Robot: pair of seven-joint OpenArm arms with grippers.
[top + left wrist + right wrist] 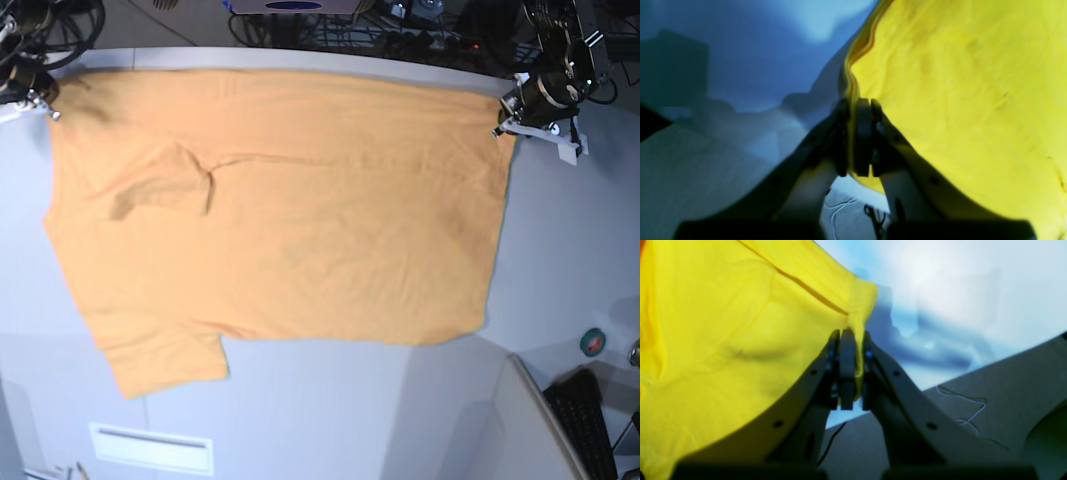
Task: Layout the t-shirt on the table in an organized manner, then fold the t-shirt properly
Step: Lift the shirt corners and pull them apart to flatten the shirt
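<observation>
The light orange t-shirt lies spread wide across the white-grey table, and looks yellow in the wrist views. At its far right corner my left gripper is shut on the hem, and the left wrist view shows the cloth edge pinched between the closed jaws of that gripper. My right gripper holds the far left corner, shut on a bunched fold of the shirt in its own view. One sleeve sticks out at the near left. The other sleeve lies folded onto the body.
A black keyboard and a green tape roll sit at the near right. A white slotted label lies near the front left edge. Cables and equipment crowd the space behind the table's far edge.
</observation>
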